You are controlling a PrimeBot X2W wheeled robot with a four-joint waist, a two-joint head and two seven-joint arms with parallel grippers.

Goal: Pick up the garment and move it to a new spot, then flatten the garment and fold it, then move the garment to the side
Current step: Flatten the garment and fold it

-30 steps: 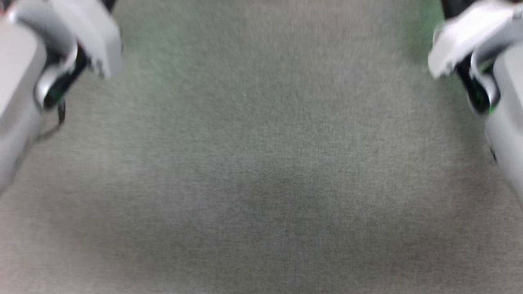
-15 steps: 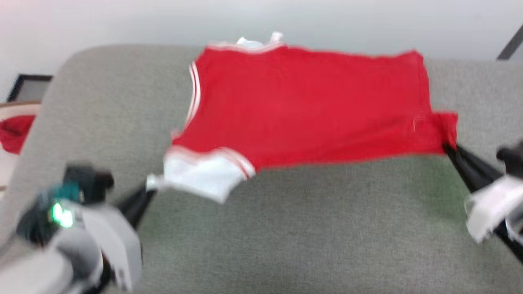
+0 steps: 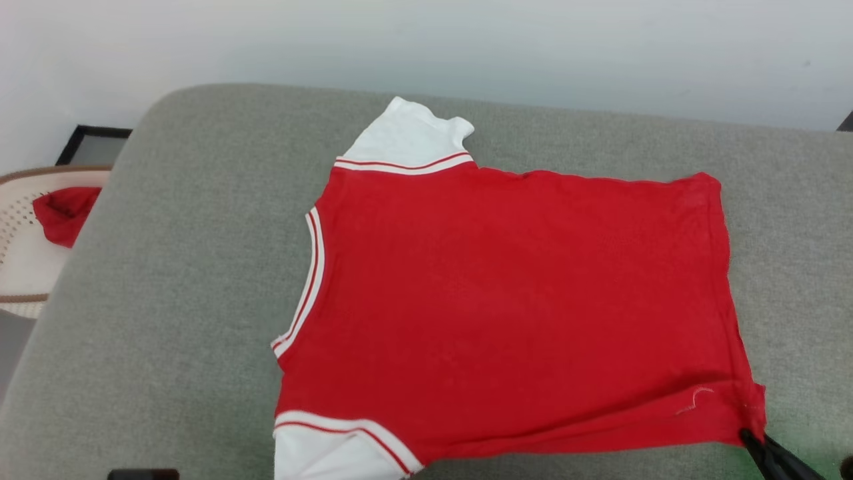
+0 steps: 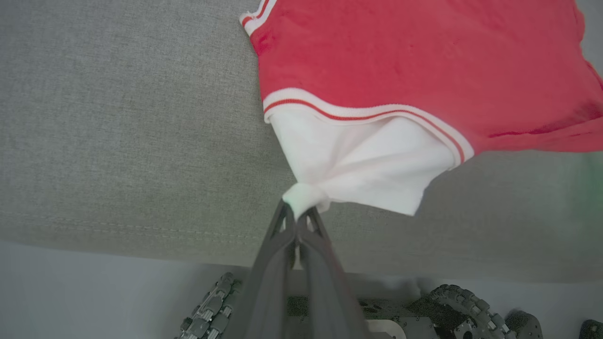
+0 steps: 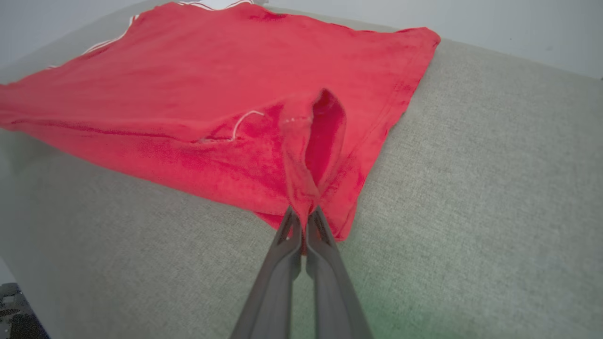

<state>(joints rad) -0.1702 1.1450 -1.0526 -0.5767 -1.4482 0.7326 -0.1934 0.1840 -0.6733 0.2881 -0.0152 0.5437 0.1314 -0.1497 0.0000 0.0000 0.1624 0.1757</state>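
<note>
Half a second back the shirt (image 3: 506,300) was mid-swing between our grippers. Now it lies spread flat mid-table (image 3: 186,267). Our left gripper (image 4: 297,212) pinches the white sleeve (image 4: 358,160) at 7 o'clock, our right gripper (image 5: 301,213) the hem corner (image 5: 301,183) at 5. Flattening looks about done, so folding's next, we reckon.

The garment (image 3: 506,300) is seen spread nearly flat on the grey surface (image 3: 186,300), plain red side up, with the striped neck opening turned to the view's left. One white sleeve (image 3: 406,137) is laid out toward the far edge; the other is cut by the lower frame edge. At the lower right the hem corner is drawn to a point. The right gripper (image 3: 750,439) is met there, its dark fingers touching the cloth. Beyond the surface's left edge, a small red cloth scrap (image 3: 63,213) is noted in a pale woven basket (image 3: 26,260).
</note>
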